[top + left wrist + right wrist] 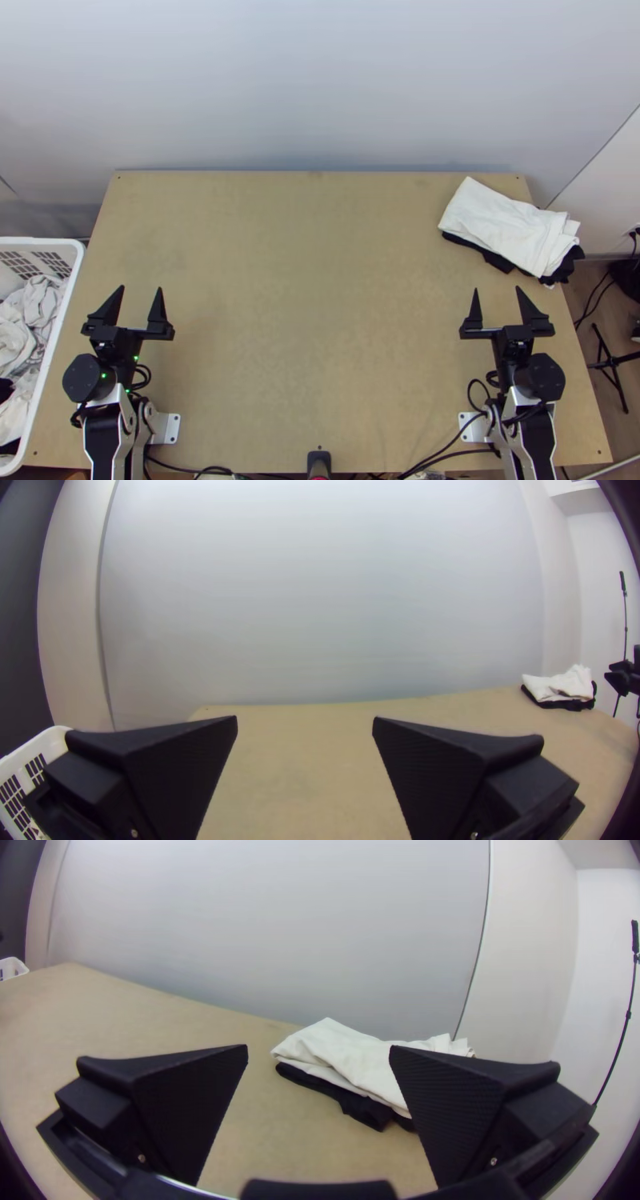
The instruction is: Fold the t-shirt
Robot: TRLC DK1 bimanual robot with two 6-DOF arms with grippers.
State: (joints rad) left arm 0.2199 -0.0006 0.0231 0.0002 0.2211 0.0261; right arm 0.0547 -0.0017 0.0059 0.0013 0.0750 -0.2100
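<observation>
Your left gripper (141, 287) is spread wide, and over the other side of the table (312, 296) your right gripper (498, 289) is equally spread, with its two fingers well apart. At the far right corner you can see a white cloth (508, 228), folded in layers, which lies on top of a black cloth (363, 1107) and reaches past the table's right side. Beside the left side you have a white plastic basket (65, 308) with bunched clothes (40, 300). Which piece is the t-shirt, you cannot tell surely.
</observation>
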